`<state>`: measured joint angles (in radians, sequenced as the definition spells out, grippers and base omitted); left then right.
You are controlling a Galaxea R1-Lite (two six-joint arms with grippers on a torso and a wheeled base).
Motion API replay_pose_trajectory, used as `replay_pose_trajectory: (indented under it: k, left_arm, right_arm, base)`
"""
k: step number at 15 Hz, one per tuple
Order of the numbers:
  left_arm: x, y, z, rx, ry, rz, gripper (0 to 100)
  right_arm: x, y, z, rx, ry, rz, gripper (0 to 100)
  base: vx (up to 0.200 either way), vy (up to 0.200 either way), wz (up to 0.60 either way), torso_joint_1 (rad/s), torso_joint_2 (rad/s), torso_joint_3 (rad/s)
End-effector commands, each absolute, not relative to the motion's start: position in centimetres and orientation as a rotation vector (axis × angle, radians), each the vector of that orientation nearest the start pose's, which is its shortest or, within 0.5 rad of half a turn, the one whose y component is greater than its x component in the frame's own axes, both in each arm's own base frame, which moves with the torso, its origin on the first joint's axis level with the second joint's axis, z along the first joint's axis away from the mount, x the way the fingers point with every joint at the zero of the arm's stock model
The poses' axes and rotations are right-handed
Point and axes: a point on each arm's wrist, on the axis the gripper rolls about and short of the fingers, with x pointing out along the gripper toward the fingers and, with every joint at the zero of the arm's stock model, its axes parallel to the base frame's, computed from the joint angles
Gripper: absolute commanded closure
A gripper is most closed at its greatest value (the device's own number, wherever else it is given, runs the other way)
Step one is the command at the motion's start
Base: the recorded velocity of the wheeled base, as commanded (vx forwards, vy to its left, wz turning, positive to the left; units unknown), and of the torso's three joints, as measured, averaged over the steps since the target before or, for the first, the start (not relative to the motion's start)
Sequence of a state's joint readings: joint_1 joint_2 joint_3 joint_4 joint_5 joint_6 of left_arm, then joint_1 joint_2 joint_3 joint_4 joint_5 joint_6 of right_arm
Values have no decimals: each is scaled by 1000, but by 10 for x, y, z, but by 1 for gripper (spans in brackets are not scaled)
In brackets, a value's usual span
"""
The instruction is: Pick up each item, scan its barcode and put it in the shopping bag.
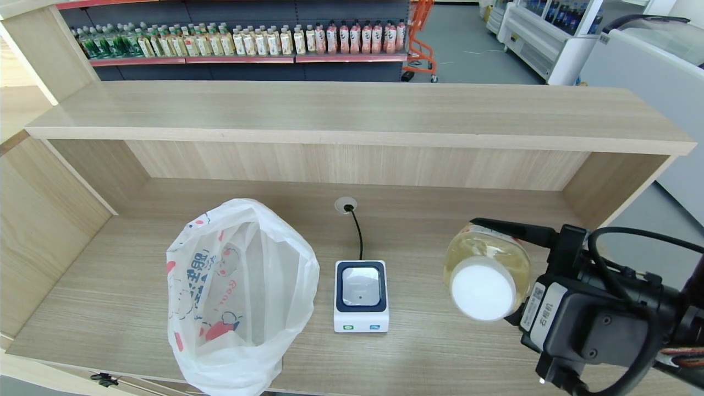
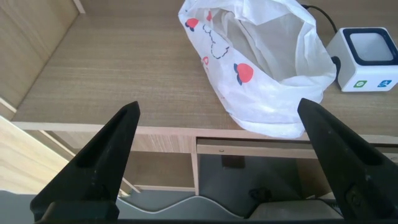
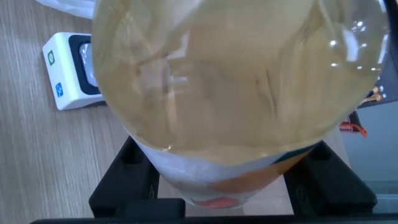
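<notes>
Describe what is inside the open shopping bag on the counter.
The shopping bag stands open; only its own white plastic shows inside, no item. Its very bottom is covered by folds, so that part cannot be checked.

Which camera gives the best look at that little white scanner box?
The head view: the scanner sits whole, window up, between the shopping bag and the bottle. The left wrist view catches it at the picture's edge, past the bag; in the right wrist view the bottle covers part of it.
</notes>
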<state>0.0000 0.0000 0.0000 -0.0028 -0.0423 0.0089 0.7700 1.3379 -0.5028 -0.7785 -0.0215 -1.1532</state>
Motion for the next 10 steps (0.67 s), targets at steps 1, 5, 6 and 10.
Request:
replay_pose_trajectory:
  k: [1, 5, 6, 10]
  left_arm:
    - [-23, -1, 76, 9, -2, -41, 0]
    - [-23, -1, 76, 9, -2, -43, 0]
    - [-23, -1, 76, 9, -2, -41, 0]
    - [-23, -1, 76, 9, -2, -43, 0]
  right_arm:
    - [150, 147, 207, -1118, -388, 703, 100]
    - [158, 163, 200, -1105, -419, 706, 100]
    - [160, 169, 199, -1094, -429, 698, 100]
    - [173, 186, 185, -1077, -425, 695, 100]
  base:
    - [0, 200, 0, 7, 2, 2]
    - [0, 200, 0, 4, -1, 1]
    - [0, 200, 0, -2, 2, 2]
    - [0, 200, 0, 1, 2, 7]
